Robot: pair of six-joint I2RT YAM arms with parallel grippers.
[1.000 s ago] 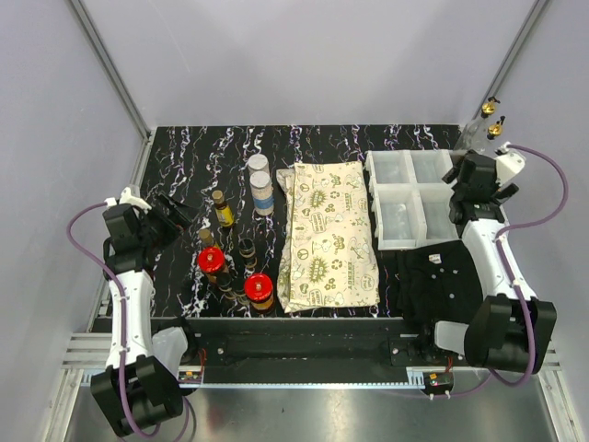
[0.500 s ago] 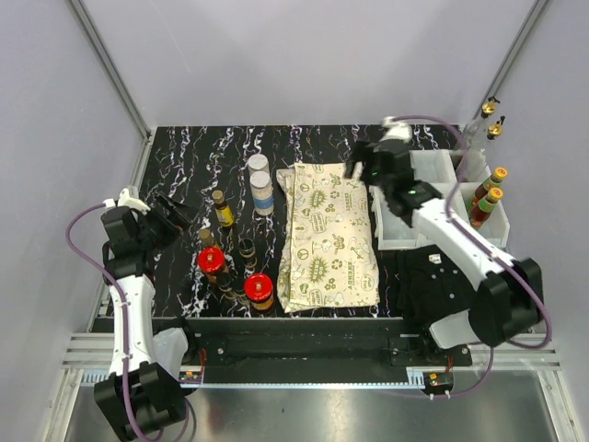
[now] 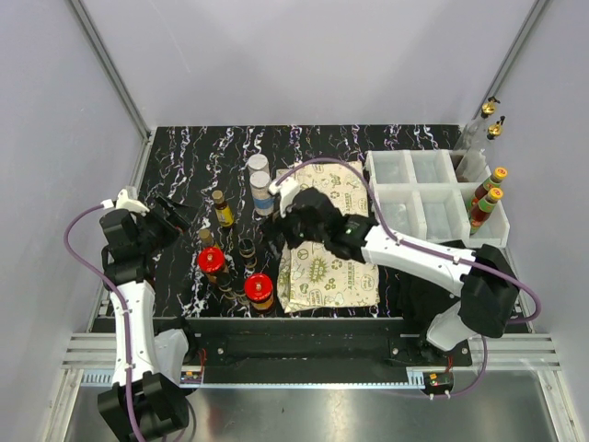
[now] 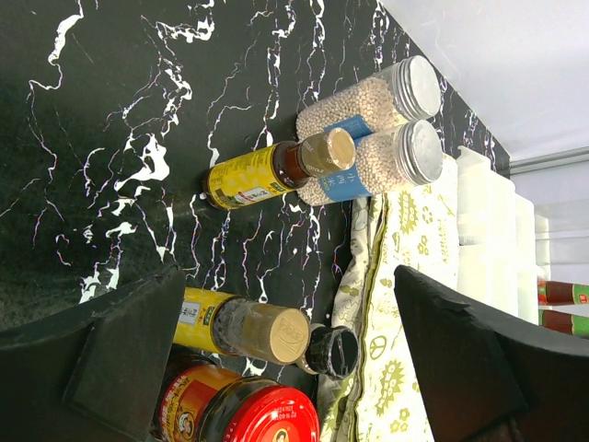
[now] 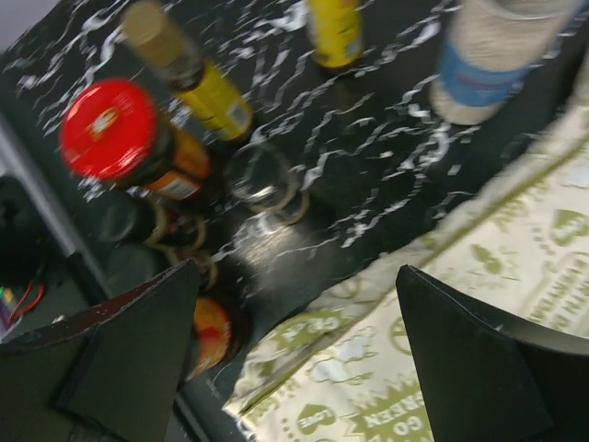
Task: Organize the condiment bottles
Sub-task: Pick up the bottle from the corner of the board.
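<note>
The condiment bottles stand in a cluster left of the cloth: two clear white-capped jars [image 3: 260, 180], a yellow gold-capped bottle [image 3: 222, 208], two red-capped jars [image 3: 211, 261] [image 3: 259, 287] and a black-capped bottle [image 3: 248, 249]. My left gripper [image 3: 175, 214] hangs open just left of them. In its wrist view the gold-capped bottle [image 4: 248, 327] and a red-capped jar [image 4: 248, 414] lie between the fingers [image 4: 120, 359]. My right gripper [image 3: 281, 230] hovers open over the cloth's left edge, empty. Its view shows a red-capped jar [image 5: 115, 129] and a clear jar [image 5: 488, 55].
A cream patterned cloth [image 3: 327, 244] lies mid-table. White compartment bins [image 3: 414, 198] stand at the right, with two yellow-capped bottles [image 3: 488, 193] in the far right compartment. Two more small bottles [image 3: 490, 120] sit at the back right corner.
My right arm has swung from the bins at the right across the cloth to the bottle cluster. This uncovered the bottles in the right bin. The left arm has barely moved.
</note>
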